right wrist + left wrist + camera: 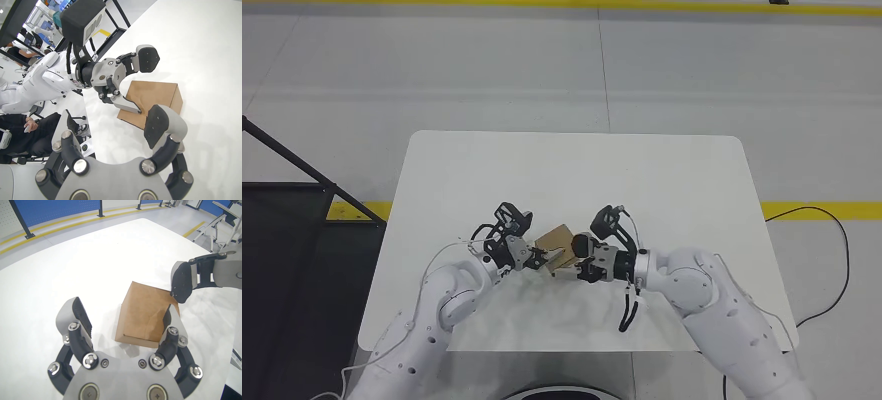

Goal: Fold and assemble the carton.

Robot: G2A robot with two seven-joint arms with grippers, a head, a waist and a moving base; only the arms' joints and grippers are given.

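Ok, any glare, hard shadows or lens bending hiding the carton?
Top view: even light, no glare on the carton. Left wrist view: the table edge bows from the lens; faint shadow beside the carton. Right wrist view: table bright, no hard shadows.

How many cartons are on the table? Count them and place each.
1. The carton lies on the table, between the left gripper and the right gripper, both open.

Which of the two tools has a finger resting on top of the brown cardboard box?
The left tool: one finger lies on the brown cardboard carton's top face. The right tool, also open, holds its pad by the carton's corner.
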